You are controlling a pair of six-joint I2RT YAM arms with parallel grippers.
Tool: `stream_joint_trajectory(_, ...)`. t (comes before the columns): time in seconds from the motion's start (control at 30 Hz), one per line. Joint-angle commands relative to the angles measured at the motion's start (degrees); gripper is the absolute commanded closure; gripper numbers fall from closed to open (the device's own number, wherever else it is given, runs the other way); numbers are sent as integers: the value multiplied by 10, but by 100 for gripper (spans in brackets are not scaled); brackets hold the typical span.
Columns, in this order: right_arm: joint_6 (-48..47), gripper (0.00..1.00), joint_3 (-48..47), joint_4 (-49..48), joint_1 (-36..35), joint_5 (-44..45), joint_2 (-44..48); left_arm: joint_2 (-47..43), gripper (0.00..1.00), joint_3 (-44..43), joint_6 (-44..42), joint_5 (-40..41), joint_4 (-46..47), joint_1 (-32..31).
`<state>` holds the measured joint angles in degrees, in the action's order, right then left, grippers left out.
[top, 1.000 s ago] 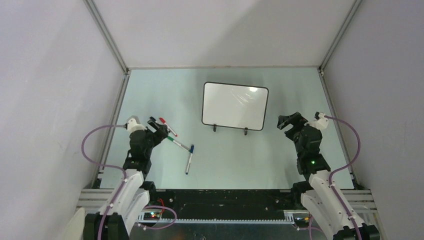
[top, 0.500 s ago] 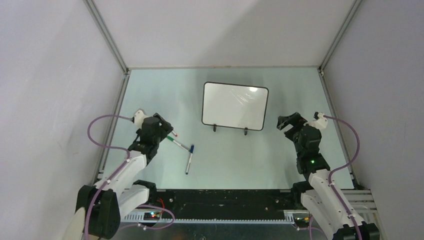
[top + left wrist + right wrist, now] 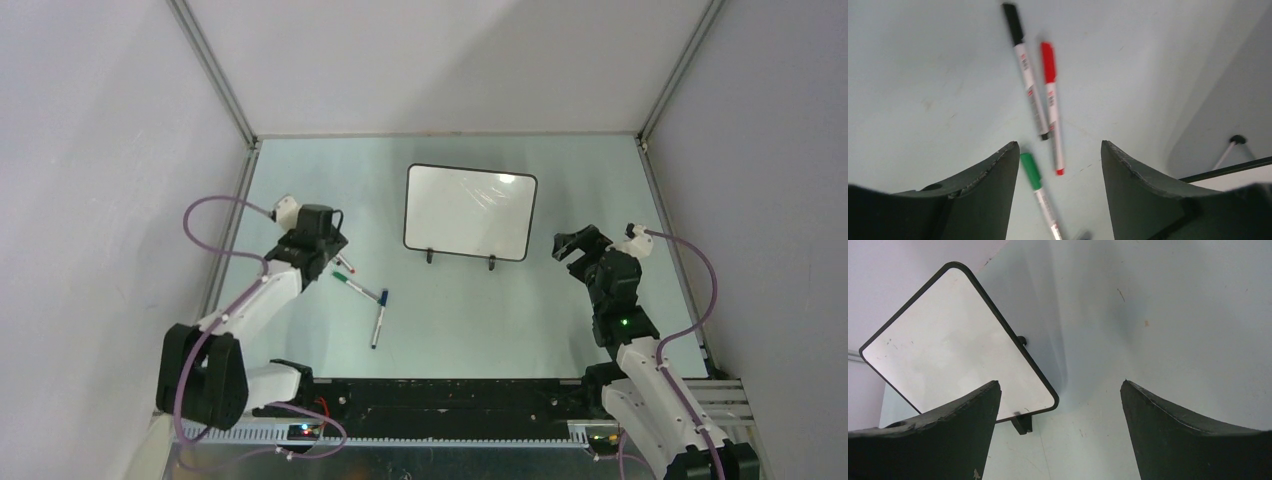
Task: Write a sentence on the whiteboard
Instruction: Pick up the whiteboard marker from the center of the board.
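White board (image 3: pixel 470 212) stands on its feet at mid-table (image 3: pixel 460 320), face plain white. Left gripper (image 3: pixel 1059 145) hovers over red pen (image 3: pixel 1052 100) and black pen (image 3: pixel 1025 70), which lie side by side, with green pen (image 3: pixel 1035 180) nearer. Its jaws are apart, nothing gripped. Right gripper (image 3: pixel 1060 384) is spread wide and empty, just right of board. Blue pen (image 3: pixel 379 318) lies nearer than green.

The whiteboard (image 3: pixel 470 212) looks glossy and smooth, black-framed; the table (image 3: pixel 450 320) is matt, faintly scuffed; the red marker (image 3: pixel 1052 107) is smooth, shiny plastic
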<state>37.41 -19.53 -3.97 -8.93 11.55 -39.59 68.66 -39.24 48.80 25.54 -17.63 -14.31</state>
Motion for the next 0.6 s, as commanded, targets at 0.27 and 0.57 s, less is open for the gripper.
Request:
stream_joint_trajectory(0.27, -6, 8, -23, -3, -3, 2, 7, 136, 36, -90, -8, -38, 1, -14)
stream_joint_trajectory(0.57, -6, 9, -22, -10, -5, -1, -1, 220, 43, -133, 0, -27, -16, -28)
